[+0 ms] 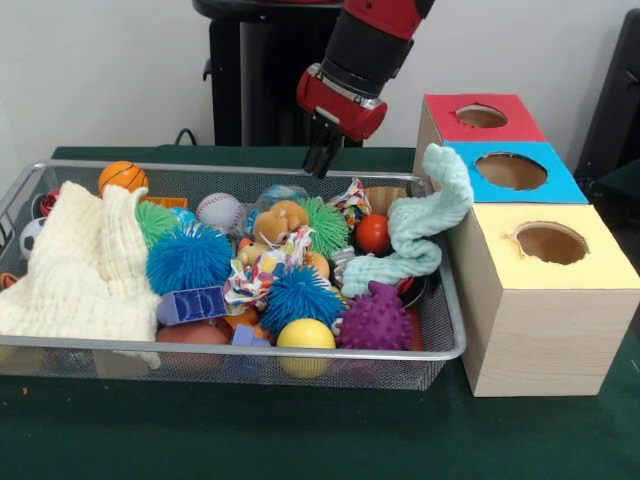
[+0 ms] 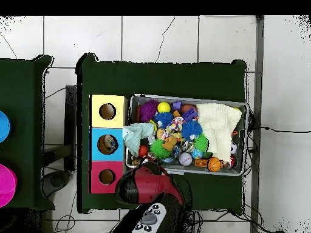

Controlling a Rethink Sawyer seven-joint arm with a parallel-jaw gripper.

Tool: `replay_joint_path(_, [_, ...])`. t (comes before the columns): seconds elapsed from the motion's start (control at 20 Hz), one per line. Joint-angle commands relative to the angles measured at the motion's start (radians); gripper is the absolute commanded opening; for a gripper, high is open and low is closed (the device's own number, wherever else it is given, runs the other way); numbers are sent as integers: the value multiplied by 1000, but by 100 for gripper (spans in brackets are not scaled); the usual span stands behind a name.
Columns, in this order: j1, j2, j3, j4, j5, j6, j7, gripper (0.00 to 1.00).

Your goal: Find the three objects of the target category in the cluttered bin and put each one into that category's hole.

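Wire mesh was what the bin [image 1: 440,330] was made of, silver and see-through at the sides, and it was packed pretty much to the brim. A cream waffle-weave cloth [image 1: 85,265] was heaped over one end, with a small basketball [image 1: 122,176] peeking up behind it. Spiky rubber puff balls were scattered through the middle: a blue one [image 1: 188,258], a second blue one [image 1: 298,295], and a green one [image 1: 324,226]. A knobbly purple ball [image 1: 376,320] and a smooth yellow ball [image 1: 305,335] were pressed against the near wall. A baseball [image 1: 220,211], a small tan plush toy [image 1: 278,222] and a glossy red ball [image 1: 373,234] were wedged in between.

A mint knitted cloth [image 1: 425,225] was draped over the bin's rim and leaned against the wooden sorting box [image 1: 540,340], so the edge on that side was pretty well blocked. Three round holes were cut in the box top, under a red panel [image 1: 481,116], a blue panel [image 1: 511,171] and a yellow panel [image 1: 551,243].

The gripper [image 1: 322,160] was hung just above the bin's far edge, near a patterned fabric scrap, with nothing held. The dark fingers looked close together, but how far apart couldn't really be told.
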Motion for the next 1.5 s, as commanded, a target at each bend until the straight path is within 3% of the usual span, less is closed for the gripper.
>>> replay_joint_path(0.05, [13, -65, -17, 13, -4, 139, 54, 0])
replay_joint_path(0.3, [21, -168, -38, 25, -24, 232, 10, 0])
replay_joint_path(0.65, [-34, -122, 28, 13, -32, 171, 18, 0])
replay_joint_path(0.7, [-43, -124, 40, 16, -38, 151, 16, 100])
replay_joint_path(0.85, [-95, -146, 97, 42, -33, 134, 6, 100])
replay_joint_path(1.5, [-103, -62, 110, 52, -25, -16, 86, 100])
